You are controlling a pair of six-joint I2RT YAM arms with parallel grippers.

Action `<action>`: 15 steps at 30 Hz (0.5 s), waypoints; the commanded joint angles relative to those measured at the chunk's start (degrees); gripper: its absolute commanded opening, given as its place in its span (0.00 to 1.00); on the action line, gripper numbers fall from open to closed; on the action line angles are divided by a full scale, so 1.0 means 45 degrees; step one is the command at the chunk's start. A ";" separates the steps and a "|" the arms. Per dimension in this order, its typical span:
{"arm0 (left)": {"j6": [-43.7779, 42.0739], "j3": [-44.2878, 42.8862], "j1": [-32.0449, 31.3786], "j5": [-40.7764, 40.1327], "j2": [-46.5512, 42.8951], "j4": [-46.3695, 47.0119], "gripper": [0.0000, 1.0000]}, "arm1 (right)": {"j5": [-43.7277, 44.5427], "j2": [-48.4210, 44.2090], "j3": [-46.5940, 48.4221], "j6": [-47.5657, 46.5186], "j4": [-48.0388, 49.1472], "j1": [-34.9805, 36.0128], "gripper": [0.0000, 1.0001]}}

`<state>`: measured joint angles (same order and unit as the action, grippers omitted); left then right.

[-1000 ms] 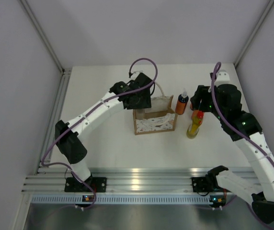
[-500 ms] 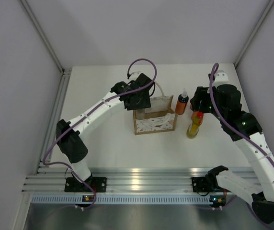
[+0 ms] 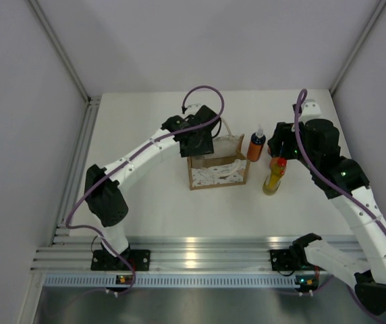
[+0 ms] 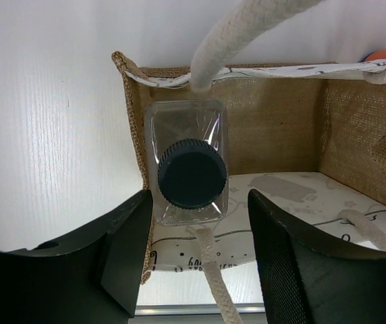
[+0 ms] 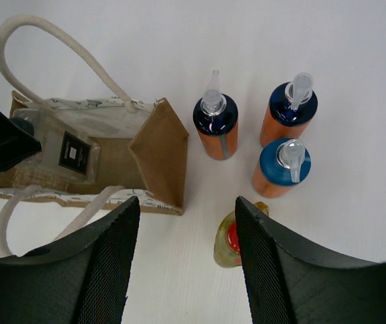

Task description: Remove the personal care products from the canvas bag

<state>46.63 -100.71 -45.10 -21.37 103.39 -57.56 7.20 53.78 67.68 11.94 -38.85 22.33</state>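
Observation:
The canvas bag (image 3: 216, 172) stands mid-table with its mouth up. Inside its left corner stands a pale bottle (image 4: 187, 165) with a dark cap, also seen through the bag's mouth as the pale bottle (image 5: 65, 154). My left gripper (image 4: 200, 260) hovers open just above that corner, its fingers apart from the bottle. Right of the bag (image 5: 160, 152) stand two orange bottles with dark blue caps (image 5: 215, 125) (image 5: 291, 111), one with a light-blue cap (image 5: 281, 169), and an amber bottle with a red cap (image 5: 232, 239). My right gripper (image 5: 186, 270) is open above them, holding nothing.
White rope handles (image 4: 247, 34) arch over the bag's mouth, one crossing the left gripper's view. Grey walls enclose the table at the back and sides. An aluminium rail (image 3: 200, 260) runs along the near edge.
The left arm has lowered slightly over the bag's corner and its jaws have narrowed a touch. The right arm and the bottles have not moved.

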 commanded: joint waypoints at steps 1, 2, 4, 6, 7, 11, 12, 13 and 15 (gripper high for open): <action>0.0223 0.0094 0.0003 -0.0155 0.0032 -0.0139 0.63 | -0.0097 -0.0154 0.0448 -0.0213 -0.0038 -0.0020 0.57; 0.0204 0.0133 0.0003 -0.0174 0.0031 -0.0139 0.63 | -0.0097 -0.0154 0.0448 -0.0194 -0.0038 -0.0039 0.57; 0.0243 0.0250 0.0003 -0.0174 0.0070 -0.0139 0.64 | -0.0116 -0.0134 0.0429 -0.0193 -0.0038 -0.0039 0.57; 0.0282 0.0367 0.0003 -0.0193 0.0109 -0.0139 0.64 | -0.0135 -0.0095 0.0429 -0.0174 -0.0019 -0.0020 0.57; 0.0301 0.0406 0.0003 -0.0232 0.0129 -0.0119 0.64 | -0.0155 -0.0095 0.0448 -0.0174 -0.0019 -0.0020 0.57; 0.0341 0.0426 0.0003 -0.0486 0.0226 -0.0119 0.65 | -0.0194 -0.0076 0.0487 -0.0174 -0.0019 -0.0020 0.57; 0.0341 0.0407 0.0003 -0.0525 0.0285 -0.0100 0.65 | -0.0194 -0.0076 0.0507 -0.0174 -0.0019 -0.0020 0.57; 0.0321 0.0368 0.0003 -0.0545 0.0305 -0.0099 0.65 | -0.0194 -0.0057 0.0526 -0.0174 -0.0019 -0.0020 0.57; 0.0301 0.0348 0.0003 -0.0564 0.0441 -0.0061 0.65 | -0.0194 -0.0056 0.0546 -0.0193 -0.0019 -0.0020 0.57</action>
<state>47.09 -99.90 -45.12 -22.90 103.61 -57.45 6.98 53.78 67.68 11.92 -38.85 22.33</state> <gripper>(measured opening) 0.646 0.567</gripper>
